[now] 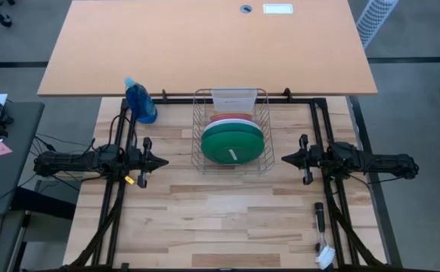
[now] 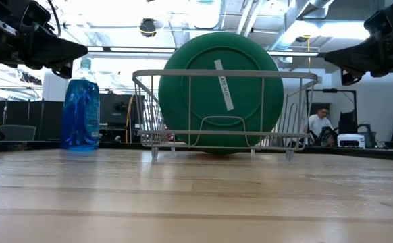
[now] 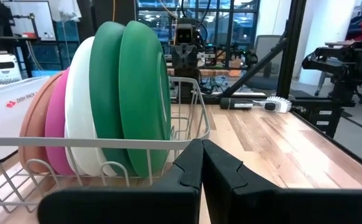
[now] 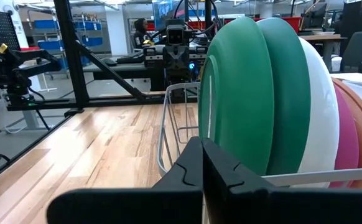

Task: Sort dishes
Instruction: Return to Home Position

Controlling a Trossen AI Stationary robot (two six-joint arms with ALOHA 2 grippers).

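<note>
Several plates stand on edge in a metal wire dish rack (image 1: 231, 162) at the table's far middle: two dark green ones (image 3: 131, 99) nearest the front, then a white one (image 3: 78, 106), a magenta-pink one (image 3: 55, 130) and a salmon-orange one (image 3: 35, 124). The front green plate (image 2: 220, 91) carries a white label strip. My left gripper (image 1: 162, 160) hovers shut to the left of the rack. My right gripper (image 1: 286, 159) hovers shut to its right. Both point at the rack and hold nothing.
A blue dish soap bottle (image 1: 140, 101) stands at the far left beside the rack. A dish brush (image 1: 322, 242) lies near the table's front right edge. A white plastic utensil holder sits at the rack's far end. Bare wooden tabletop (image 1: 227, 219) stretches in front of the rack.
</note>
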